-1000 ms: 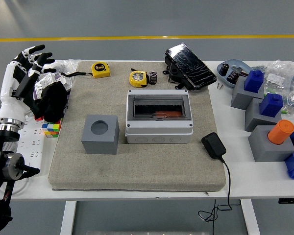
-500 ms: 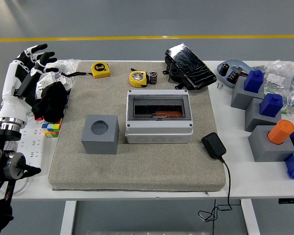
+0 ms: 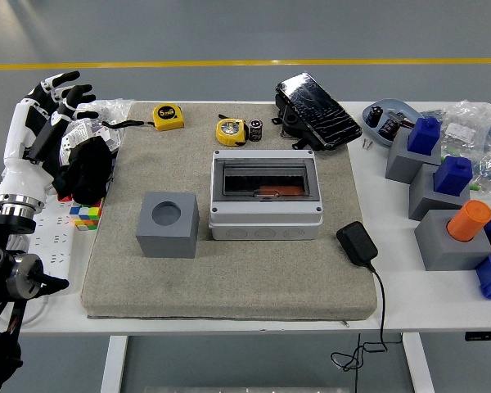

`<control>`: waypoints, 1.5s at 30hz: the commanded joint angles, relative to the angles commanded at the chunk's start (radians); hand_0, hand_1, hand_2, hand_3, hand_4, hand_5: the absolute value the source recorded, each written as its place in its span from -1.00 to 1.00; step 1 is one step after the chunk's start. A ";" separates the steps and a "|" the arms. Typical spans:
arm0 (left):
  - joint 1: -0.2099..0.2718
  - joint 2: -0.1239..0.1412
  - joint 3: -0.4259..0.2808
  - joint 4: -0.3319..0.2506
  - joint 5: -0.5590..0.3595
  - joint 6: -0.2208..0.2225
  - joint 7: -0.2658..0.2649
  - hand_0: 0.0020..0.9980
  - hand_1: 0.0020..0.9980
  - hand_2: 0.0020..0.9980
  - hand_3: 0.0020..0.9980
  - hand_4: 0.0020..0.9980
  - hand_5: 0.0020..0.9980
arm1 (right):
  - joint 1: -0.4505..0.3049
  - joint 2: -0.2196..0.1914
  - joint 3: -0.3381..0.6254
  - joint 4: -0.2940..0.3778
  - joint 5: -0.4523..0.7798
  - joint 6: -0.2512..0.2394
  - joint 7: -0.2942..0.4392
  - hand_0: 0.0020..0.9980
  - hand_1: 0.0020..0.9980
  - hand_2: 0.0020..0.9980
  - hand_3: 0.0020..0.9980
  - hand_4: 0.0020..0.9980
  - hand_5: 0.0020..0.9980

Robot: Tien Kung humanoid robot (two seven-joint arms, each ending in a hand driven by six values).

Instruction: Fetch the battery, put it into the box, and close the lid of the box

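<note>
A small black battery (image 3: pixel 255 129) stands on the grey mat (image 3: pixel 229 262) next to a yellow tape measure (image 3: pixel 231 131), behind the box. The grey box (image 3: pixel 266 199) sits mid-mat with its clear lid lying closed over it; something orange shows inside. My left hand (image 3: pixel 53 102) is raised at the far left edge of the table, fingers spread and empty, well away from the battery and box. My right hand is out of view.
A grey cube with a round hole (image 3: pixel 168 223) sits left of the box. A second yellow tape measure (image 3: pixel 168 116), a black device (image 3: pixel 317 110), a black charger with cable (image 3: pixel 357 243), a black glove (image 3: pixel 86 169) and grey blocks with coloured pegs (image 3: pixel 442 192) lie around.
My left hand has stayed practically still. Nothing has clearly moved.
</note>
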 joint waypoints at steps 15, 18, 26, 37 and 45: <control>-0.012 0.001 0.010 0.001 0.000 0.000 0.001 -0.12 0.22 0.22 0.37 1.00 0.01 | -0.003 -0.001 -0.006 0.000 -0.007 0.002 -0.003 0.28 0.30 0.32 0.15 0.95 0.16; -0.013 -0.003 0.010 -0.001 0.000 0.001 0.001 -0.12 0.22 0.22 0.37 1.00 0.01 | -0.005 -0.003 -0.011 0.000 -0.005 0.002 -0.003 0.28 0.30 0.32 0.15 0.95 0.16; -0.018 -0.002 0.003 -0.006 0.004 0.000 0.001 -0.12 0.22 0.22 0.37 1.00 0.01 | 0.001 -0.009 -0.034 0.000 0.011 0.003 0.001 0.28 0.29 0.32 0.15 0.95 0.16; -0.017 -0.005 -0.001 -0.012 0.006 0.000 0.004 -0.12 0.22 0.22 0.37 1.00 0.00 | -0.007 -0.006 -0.024 0.000 -0.004 0.005 0.000 0.28 0.30 0.32 0.15 0.95 0.16; -0.018 -0.008 -0.010 -0.017 0.008 0.000 0.004 -0.12 0.22 0.22 0.37 1.00 0.00 | -0.004 -0.010 -0.023 0.000 -0.003 0.004 -0.001 0.28 0.30 0.32 0.15 0.95 0.16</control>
